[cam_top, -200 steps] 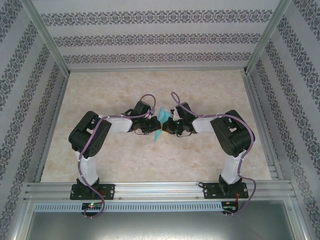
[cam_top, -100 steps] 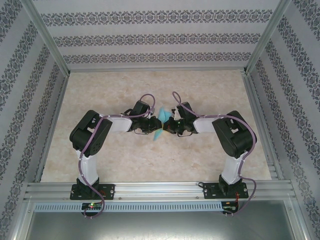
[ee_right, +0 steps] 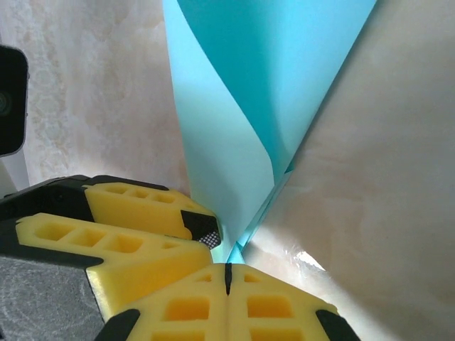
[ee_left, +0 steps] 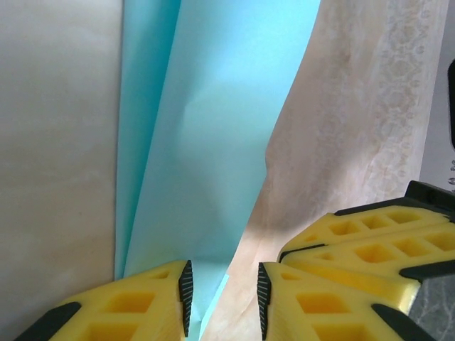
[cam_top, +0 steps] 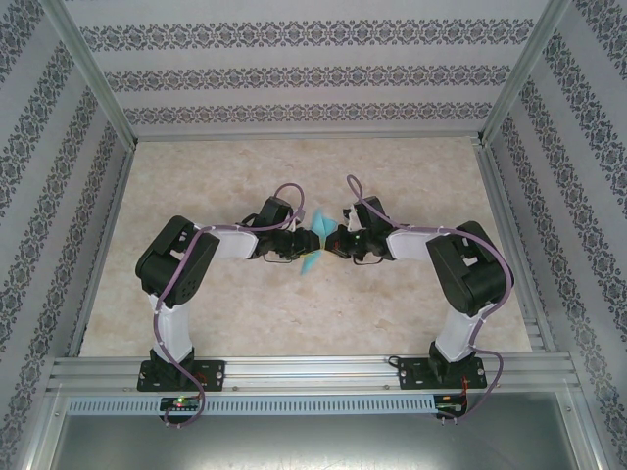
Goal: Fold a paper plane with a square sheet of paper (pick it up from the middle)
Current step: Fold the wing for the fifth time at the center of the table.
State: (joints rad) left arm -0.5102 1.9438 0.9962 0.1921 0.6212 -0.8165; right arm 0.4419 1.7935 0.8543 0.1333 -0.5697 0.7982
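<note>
Marble table (cam_top: 245, 176) spans mid-frame in the top view; left arm (cam_top: 176, 264) and right arm (cam_top: 468, 269) bend inward, meeting at centre; folded turquoise paper (cam_top: 311, 257) lies between them there; right gripper (ee_right: 227, 278) is closed, empty beside the paper's lower edge; left gripper (ee_left: 224, 298) stands parted, paper in its gap.

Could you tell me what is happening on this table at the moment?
Two robot arms meet over the middle of the table, working on a partly folded turquoise paper. The right claw is shut and empty beside the paper's narrow end. The left claw faces it from the other side with its jaws apart; the paper's edge sits between them, apparently not pinched.
</note>
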